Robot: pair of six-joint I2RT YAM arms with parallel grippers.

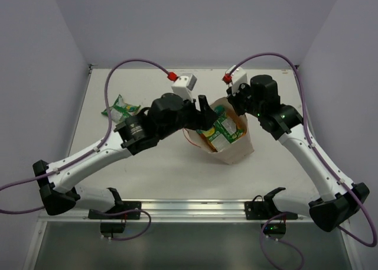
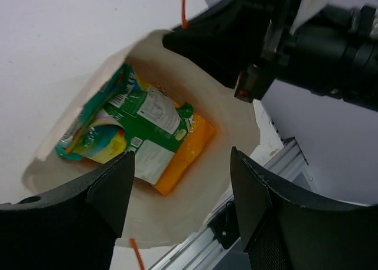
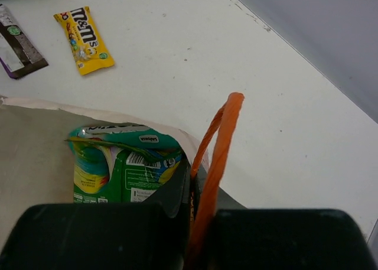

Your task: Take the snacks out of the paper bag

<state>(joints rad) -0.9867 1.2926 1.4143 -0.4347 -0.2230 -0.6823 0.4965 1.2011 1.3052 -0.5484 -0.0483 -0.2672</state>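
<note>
The beige paper bag [image 1: 236,149] stands mid-table with its mouth open. My left gripper [image 2: 180,193] hangs open just above that mouth, nothing between its fingers [image 2: 112,190]. Below it in the bag lie snacks: a green-white pouch [image 2: 155,125], a teal pouch [image 2: 88,141] and an orange bag [image 2: 188,155]. My right gripper [image 3: 198,217] is shut on the bag's far rim [image 3: 177,134] together with the orange string handle [image 3: 220,146]. A yellow candy packet [image 3: 84,39] and a dark bar [image 3: 18,48] lie out on the table.
A green-white packet [image 1: 122,109] lies on the table at the back left. The metal rail [image 1: 195,208] runs along the near edge. Purple cables [image 1: 106,104] loop over both arms. Grey walls close in the back and both sides.
</note>
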